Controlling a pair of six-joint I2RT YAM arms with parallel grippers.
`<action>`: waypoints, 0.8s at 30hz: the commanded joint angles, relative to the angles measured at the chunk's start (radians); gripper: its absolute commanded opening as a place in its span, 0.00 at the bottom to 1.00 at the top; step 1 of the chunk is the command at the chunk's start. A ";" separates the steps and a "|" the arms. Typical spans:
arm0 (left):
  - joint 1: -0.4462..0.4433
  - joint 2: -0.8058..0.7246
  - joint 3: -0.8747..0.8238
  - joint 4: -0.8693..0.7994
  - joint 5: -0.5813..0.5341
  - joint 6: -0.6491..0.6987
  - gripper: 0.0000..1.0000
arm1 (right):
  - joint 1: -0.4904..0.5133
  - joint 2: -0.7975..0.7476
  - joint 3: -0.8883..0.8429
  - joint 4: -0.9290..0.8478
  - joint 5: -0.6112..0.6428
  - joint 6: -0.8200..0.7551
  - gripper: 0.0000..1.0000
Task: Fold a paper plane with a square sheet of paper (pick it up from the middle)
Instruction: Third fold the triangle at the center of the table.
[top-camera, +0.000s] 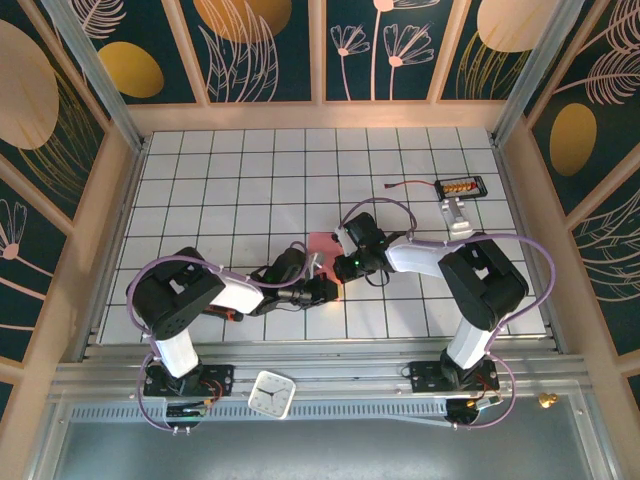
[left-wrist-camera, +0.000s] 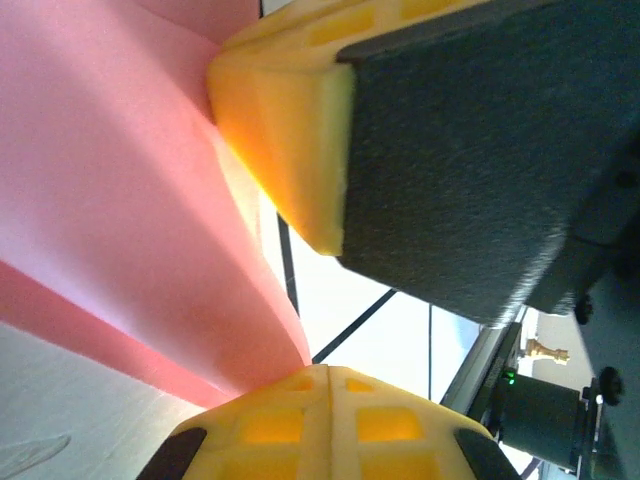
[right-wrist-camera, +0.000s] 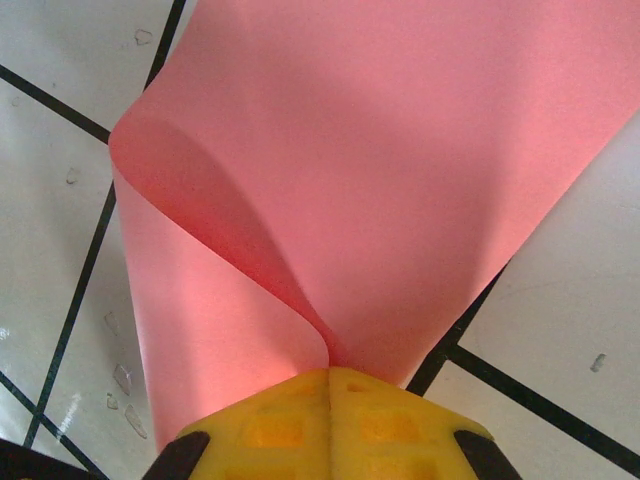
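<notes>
Square sheet of paper (top-camera: 320, 246), pink and plain, near the middle of the white tiled table (top-camera: 220, 190), right between the two arms. Bent and curled, not flat.

Left gripper (top-camera: 322, 288) squeezed tight on the paper. In the left wrist view, yellow fingertips (left-wrist-camera: 270, 430) pressed together, with the pink sheet (left-wrist-camera: 120, 200) running down into them. Just above, one big yellow and black finger (left-wrist-camera: 300, 130) of the other arm, touching the pink paper.

Right gripper (top-camera: 347, 264) clamped on the paper too, very close to the left one. In the right wrist view, yellow fingertips (right-wrist-camera: 270, 430) closed with no gap, pinching the sheet (right-wrist-camera: 400, 180) where it bends into a soft loop. One side of the loop rolled over, the rest spread out over the tiles.

Small white square clock (top-camera: 272, 393) on the near rail, well apart from the paper. Black tool (top-camera: 461, 187) with a red wire at the far right of the table. Tiny gold figure (top-camera: 545, 400) by the near right edge.
</notes>
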 joint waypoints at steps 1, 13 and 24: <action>-0.006 0.019 0.019 -0.025 0.009 0.021 0.00 | -0.005 0.053 -0.022 -0.038 0.016 -0.002 0.00; -0.006 0.041 0.019 -0.034 0.024 0.024 0.00 | -0.003 0.059 -0.021 -0.038 0.015 -0.003 0.00; -0.006 0.068 0.041 -0.114 0.042 0.031 0.00 | -0.001 0.064 -0.024 -0.037 0.012 0.000 0.00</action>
